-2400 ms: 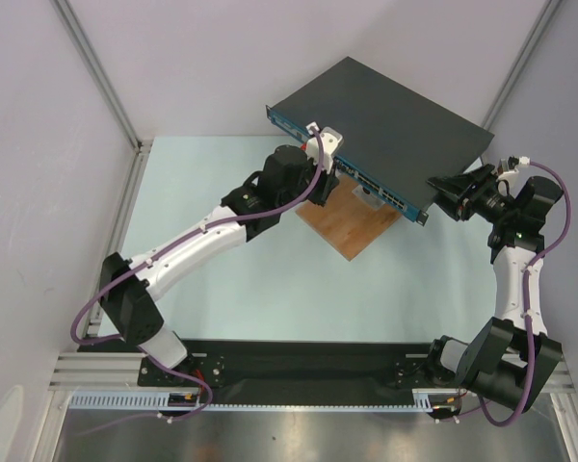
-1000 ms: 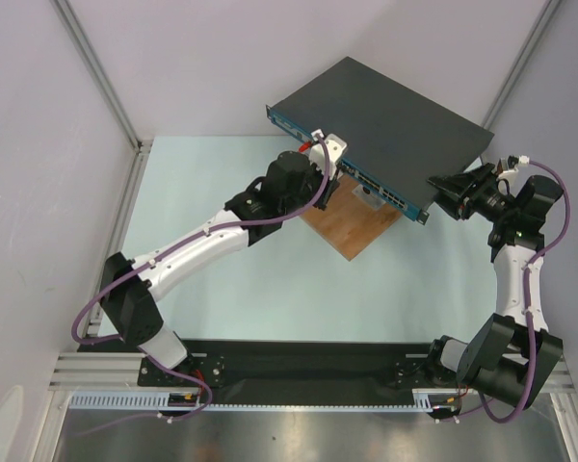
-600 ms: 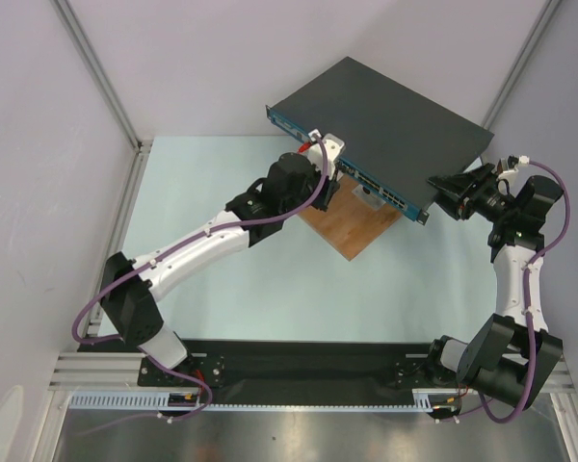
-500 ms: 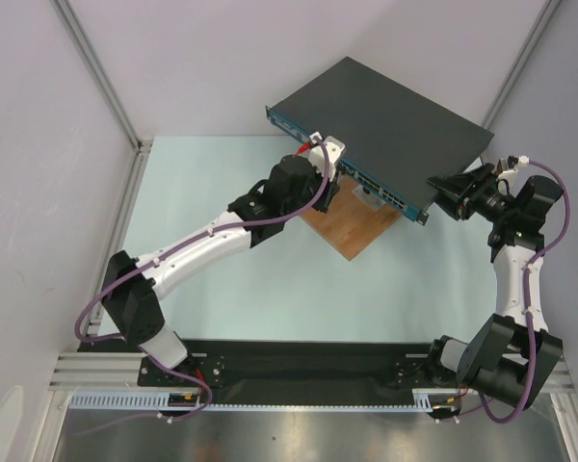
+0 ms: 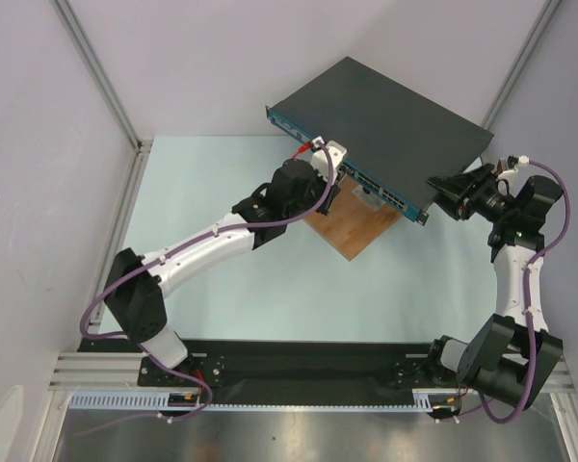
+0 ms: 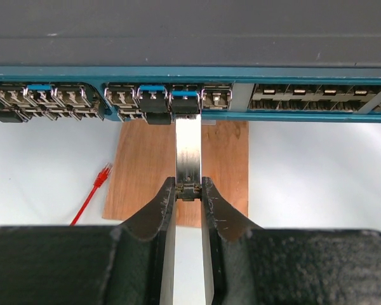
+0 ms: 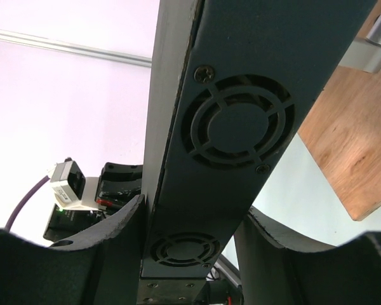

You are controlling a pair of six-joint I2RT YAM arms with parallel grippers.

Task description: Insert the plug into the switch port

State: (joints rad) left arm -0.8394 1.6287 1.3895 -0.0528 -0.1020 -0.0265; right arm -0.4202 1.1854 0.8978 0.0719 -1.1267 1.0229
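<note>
**Left gripper holds a metal plug at the switch's port row; right gripper clamps the switch's end**

In the left wrist view, the plug (image 6: 189, 149) is a slim silver metal bar. Its long axis runs from 6 o'clock to 12 o'clock, and it points straight at the switch (image 6: 190, 38). Its far end meets the port row under a blue tab. How deep it sits in the port cannot be told.

The left gripper (image 6: 189, 189) is closed to a narrow gap and pinches the plug's near end between its two black fingers (image 6: 153, 216).

The switch's blue front strip crosses this view from 9 o'clock to 3 o'clock. Three blue tabs show along its ports.

From above, the switch (image 5: 385, 111) is a flat dark grey box. It lies from 10 o'clock to 4 o'clock, with its port strip facing 7 o'clock. The left gripper (image 5: 329, 166) sits at that strip.

One brown wooden board (image 5: 352, 226) lies under the switch's front edge and sticks out toward 6 o'clock. One red cable (image 6: 92, 194) rests on the pale table (image 5: 222, 192), at 9 o'clock from the board in the left wrist view.

The right gripper (image 5: 445, 192) is about half open, with one finger on each flat face of the switch's 4 o'clock end. In the right wrist view that end wall (image 7: 241, 127) shows two round fan grilles.
</note>
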